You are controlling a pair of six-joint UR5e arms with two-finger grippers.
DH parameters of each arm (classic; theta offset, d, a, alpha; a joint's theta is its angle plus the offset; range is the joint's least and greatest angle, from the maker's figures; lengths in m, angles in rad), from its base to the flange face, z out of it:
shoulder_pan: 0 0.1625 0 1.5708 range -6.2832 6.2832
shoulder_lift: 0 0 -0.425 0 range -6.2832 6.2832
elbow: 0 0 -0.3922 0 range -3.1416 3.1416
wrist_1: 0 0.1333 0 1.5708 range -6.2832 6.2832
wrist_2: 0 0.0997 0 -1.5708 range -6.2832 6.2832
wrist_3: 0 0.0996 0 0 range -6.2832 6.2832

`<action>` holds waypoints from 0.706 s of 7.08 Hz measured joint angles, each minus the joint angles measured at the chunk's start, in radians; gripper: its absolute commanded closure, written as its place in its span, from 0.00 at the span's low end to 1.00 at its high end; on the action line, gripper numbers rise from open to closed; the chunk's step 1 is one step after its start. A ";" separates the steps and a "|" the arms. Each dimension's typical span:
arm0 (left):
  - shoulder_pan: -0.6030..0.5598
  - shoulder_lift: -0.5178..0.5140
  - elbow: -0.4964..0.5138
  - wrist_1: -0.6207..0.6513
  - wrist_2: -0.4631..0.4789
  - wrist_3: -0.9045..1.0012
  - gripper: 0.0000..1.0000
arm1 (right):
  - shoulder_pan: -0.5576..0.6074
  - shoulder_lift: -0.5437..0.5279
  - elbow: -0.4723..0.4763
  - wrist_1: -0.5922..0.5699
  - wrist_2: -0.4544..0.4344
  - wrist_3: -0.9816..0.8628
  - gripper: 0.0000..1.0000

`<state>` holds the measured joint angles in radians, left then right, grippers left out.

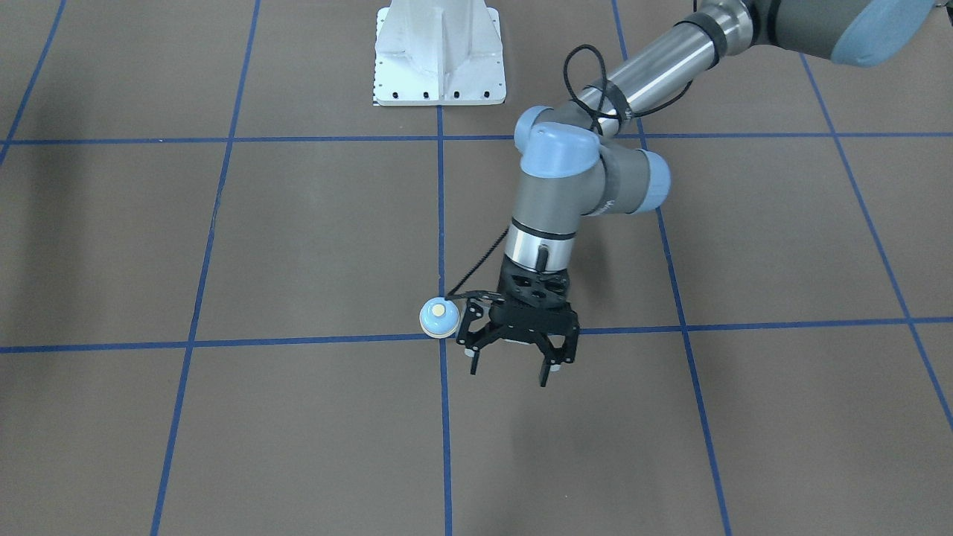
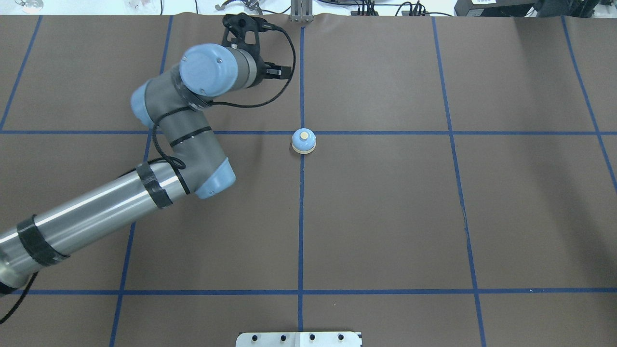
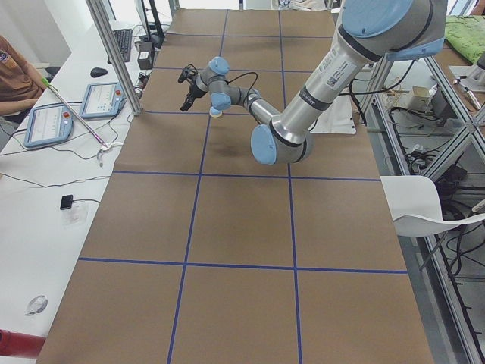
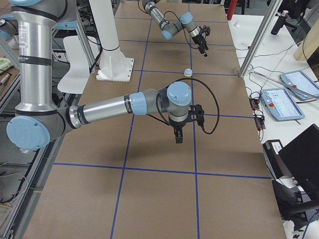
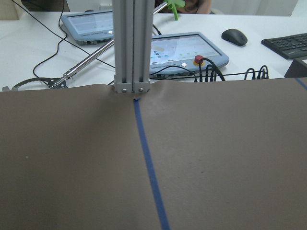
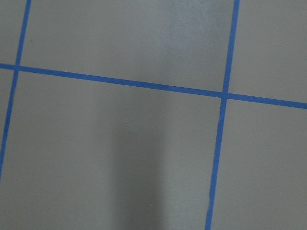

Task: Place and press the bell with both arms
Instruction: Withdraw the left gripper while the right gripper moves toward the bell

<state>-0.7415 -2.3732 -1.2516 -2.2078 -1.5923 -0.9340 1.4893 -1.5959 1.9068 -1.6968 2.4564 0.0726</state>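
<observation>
The left arm's black two-finger gripper (image 1: 508,372) has its fingers spread wide and holds nothing. Near it, the small light-blue dome bell with a cream button (image 1: 439,318) sits on the brown table (image 1: 298,246), where two blue lines (image 1: 313,341) cross. I cannot tell if the right arm's black gripper (image 4: 178,135) is spread or pressed together.

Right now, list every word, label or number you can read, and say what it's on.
No text reads clearly in any view.
Sticker on the left arm: print too small to read.
Pendant screens: blurred, nothing legible.
Keyboard: key legends too small to read.
Bell: no marking shows.
</observation>
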 measured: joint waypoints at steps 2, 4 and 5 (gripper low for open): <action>-0.129 0.163 -0.077 0.011 -0.178 0.146 0.00 | -0.157 0.169 -0.035 -0.004 -0.003 0.185 0.00; -0.235 0.384 -0.211 0.013 -0.305 0.288 0.00 | -0.346 0.390 -0.089 -0.009 -0.068 0.443 0.00; -0.289 0.469 -0.259 0.013 -0.373 0.344 0.00 | -0.423 0.484 -0.123 -0.012 -0.110 0.557 0.00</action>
<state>-1.0306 -1.9039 -1.5102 -2.1945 -1.9651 -0.5903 1.0660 -1.1121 1.7839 -1.7088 2.3467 0.6292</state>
